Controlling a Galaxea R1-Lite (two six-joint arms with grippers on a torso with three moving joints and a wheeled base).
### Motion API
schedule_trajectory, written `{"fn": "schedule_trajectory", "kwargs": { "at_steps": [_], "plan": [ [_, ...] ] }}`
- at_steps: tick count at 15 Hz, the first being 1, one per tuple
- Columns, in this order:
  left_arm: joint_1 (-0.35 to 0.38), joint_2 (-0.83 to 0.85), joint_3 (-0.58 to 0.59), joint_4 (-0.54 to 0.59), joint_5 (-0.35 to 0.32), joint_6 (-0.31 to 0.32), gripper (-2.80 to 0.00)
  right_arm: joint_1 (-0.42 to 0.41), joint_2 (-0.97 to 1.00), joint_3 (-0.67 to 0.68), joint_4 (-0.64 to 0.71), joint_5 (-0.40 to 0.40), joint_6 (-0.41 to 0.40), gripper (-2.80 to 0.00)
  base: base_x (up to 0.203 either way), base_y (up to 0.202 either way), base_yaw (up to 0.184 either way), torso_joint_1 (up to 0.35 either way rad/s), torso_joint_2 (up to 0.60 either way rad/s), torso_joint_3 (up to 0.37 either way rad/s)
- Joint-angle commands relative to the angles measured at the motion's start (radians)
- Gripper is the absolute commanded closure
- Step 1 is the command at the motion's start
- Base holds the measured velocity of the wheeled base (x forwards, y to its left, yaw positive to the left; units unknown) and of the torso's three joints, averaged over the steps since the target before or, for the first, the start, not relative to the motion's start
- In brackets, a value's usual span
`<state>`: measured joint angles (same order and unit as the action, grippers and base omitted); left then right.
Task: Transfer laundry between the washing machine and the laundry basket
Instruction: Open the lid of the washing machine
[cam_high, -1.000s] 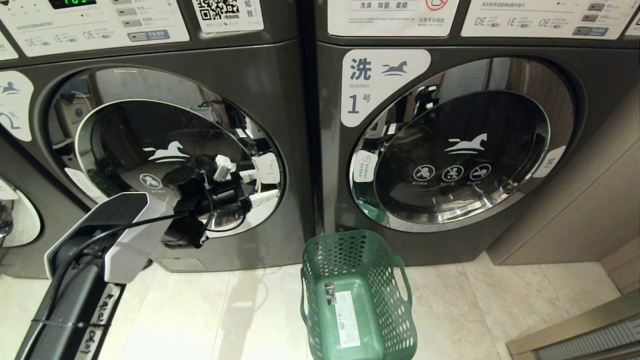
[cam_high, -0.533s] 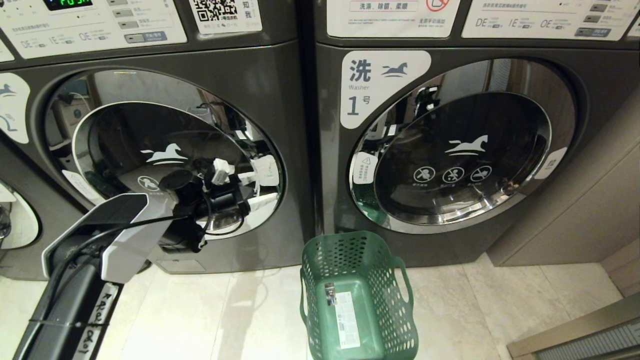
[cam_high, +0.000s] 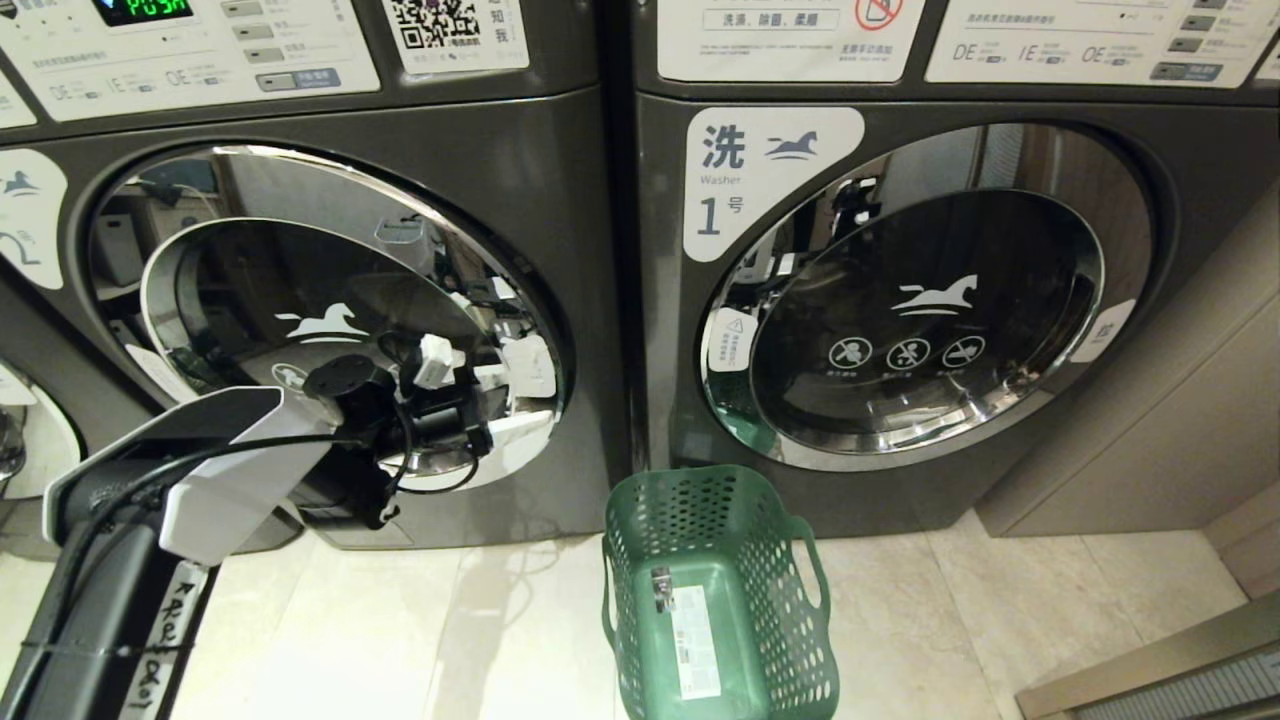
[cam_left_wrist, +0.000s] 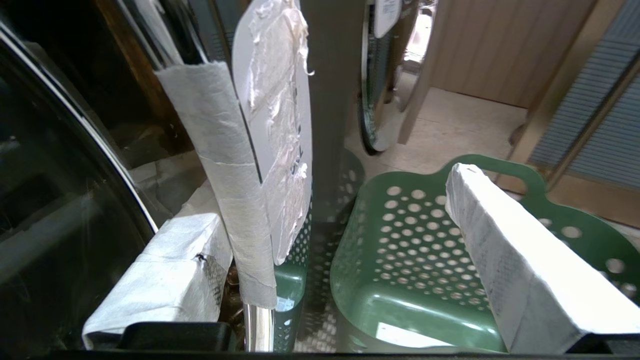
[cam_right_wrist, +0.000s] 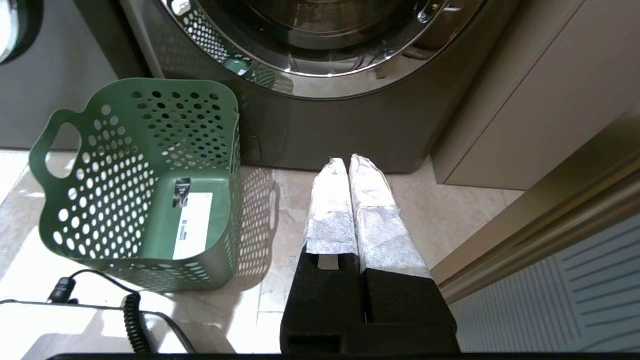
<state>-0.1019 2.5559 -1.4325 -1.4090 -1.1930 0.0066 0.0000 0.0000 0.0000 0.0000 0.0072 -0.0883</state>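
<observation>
now: left pincer at the washer door

we see the left pincer (cam_high: 500, 395) spread wide, holding nothing, at the chrome rim of the washing machine (cam_high: 330, 300) door, which stands slightly ajar. the laundry basket (cam_high: 715, 590) sits empty on the floor (cam_high: 1000, 620) between the two machines. right pincer (cam_right_wrist: 350, 167) is closed and empty, low beside the basket. no laundry shows.

The left gripper (cam_high: 505, 395) hangs open against the lower right rim of the washing machine (cam_high: 330, 300) door. A second washer marked "1" (cam_high: 900, 300) stands to its right. The green laundry basket (cam_high: 715, 590) sits empty on the tiled floor (cam_high: 1000, 620).
</observation>
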Motion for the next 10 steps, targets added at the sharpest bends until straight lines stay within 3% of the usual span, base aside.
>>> {"fn": "schedule_trajectory", "kwargs": {
  "at_steps": [1,10],
  "plan": [
    [0.007,-0.040,0.049,-0.011,0.015,0.002,-2.80,0.000,0.002,0.000,0.000,0.000,-0.001,0.00,0.000,0.000,0.000,0.000,0.00,0.000],
    [0.140,-0.065,0.142,-0.061,0.024,0.007,-2.80,0.000,0.002,0.000,0.000,0.000,-0.001,0.00,0.000,0.000,0.000,0.000,0.00,0.000]
  ]
}}
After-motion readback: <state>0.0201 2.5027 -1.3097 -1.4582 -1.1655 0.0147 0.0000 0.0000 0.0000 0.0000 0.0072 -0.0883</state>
